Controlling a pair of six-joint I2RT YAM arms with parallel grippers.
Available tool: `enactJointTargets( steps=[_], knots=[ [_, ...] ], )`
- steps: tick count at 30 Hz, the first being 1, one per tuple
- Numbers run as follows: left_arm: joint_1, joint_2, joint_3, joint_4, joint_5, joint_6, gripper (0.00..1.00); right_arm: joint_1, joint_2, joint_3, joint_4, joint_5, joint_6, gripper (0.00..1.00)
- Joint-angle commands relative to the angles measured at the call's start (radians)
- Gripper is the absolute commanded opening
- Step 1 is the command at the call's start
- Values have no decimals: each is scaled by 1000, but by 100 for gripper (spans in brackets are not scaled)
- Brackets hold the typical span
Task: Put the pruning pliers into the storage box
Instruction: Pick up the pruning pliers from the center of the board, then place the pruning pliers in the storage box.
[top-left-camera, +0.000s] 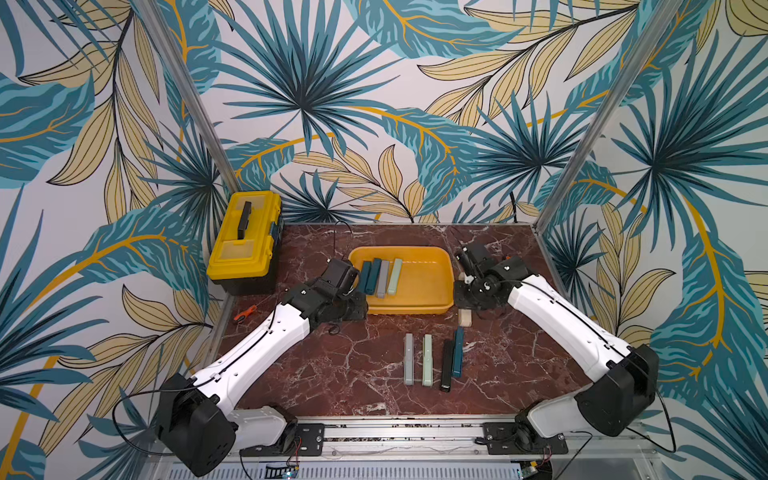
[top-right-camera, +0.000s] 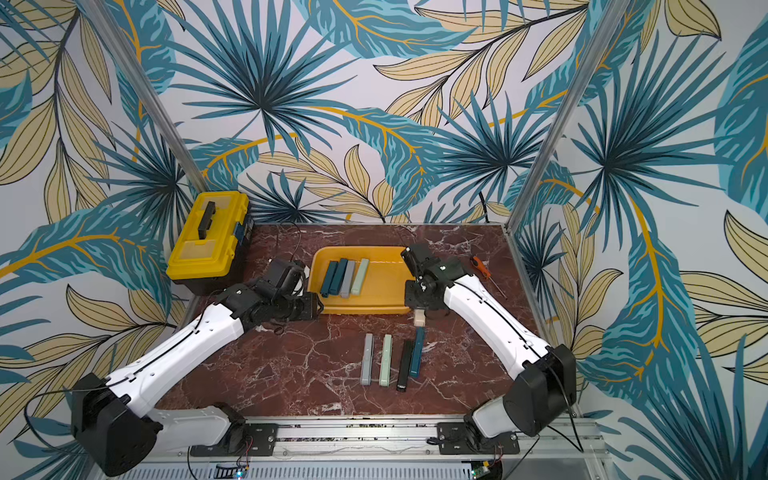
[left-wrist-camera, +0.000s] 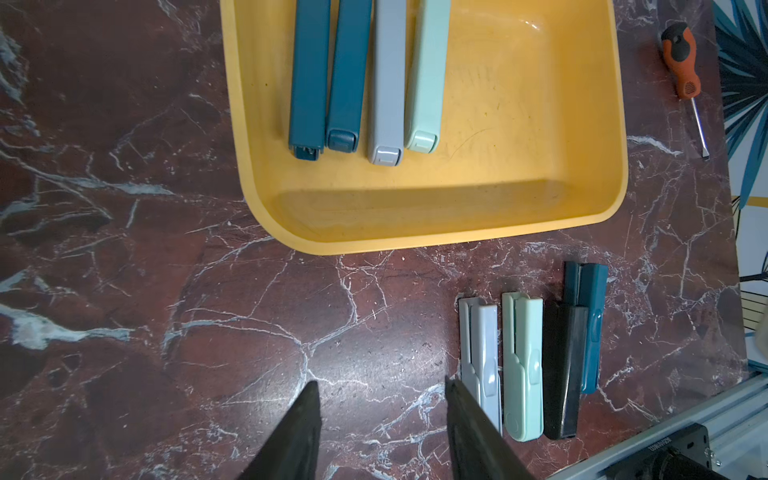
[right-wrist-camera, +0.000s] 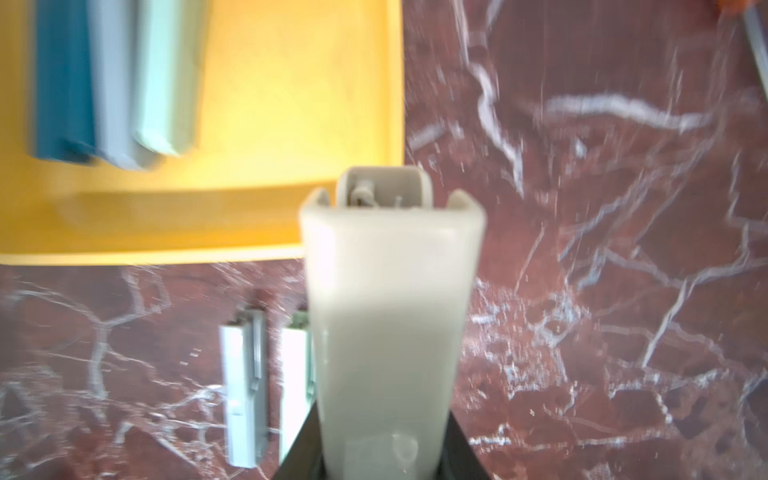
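Red marble table (top-left-camera: 332, 374), viewed from above: four pliers (top-left-camera: 383, 278) were laid in the box (top-left-camera: 424, 286). Four more pliers (top-left-camera: 428, 359) were yet to be moved from the table. A beige one (right-wrist-camera: 390, 316) was clamped in the right tool (right-wrist-camera: 384, 461), just beside the box. The left tool (left-wrist-camera: 382, 390) was parted, with nothing held.

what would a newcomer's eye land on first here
The orange-yellow storage box mid-table, with four pruning pliers lined up in its left half. Next, the right gripper shut on a beige pruning pliers by the box's near right corner, and four more bars in a row on the marble table in front.
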Motion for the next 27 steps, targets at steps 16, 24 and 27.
enactJointTargets(
  steps=[16,24,27],
  knots=[
    [16,-74,-127,133,111,7,51,2,573,556,34,-95,-113,27],
    [15,-97,-155,136,132,-19,51,0,695,623,85,-124,-89,27],
    [15,-102,-156,142,122,-33,51,1,753,650,91,-150,-84,27]
  ],
)
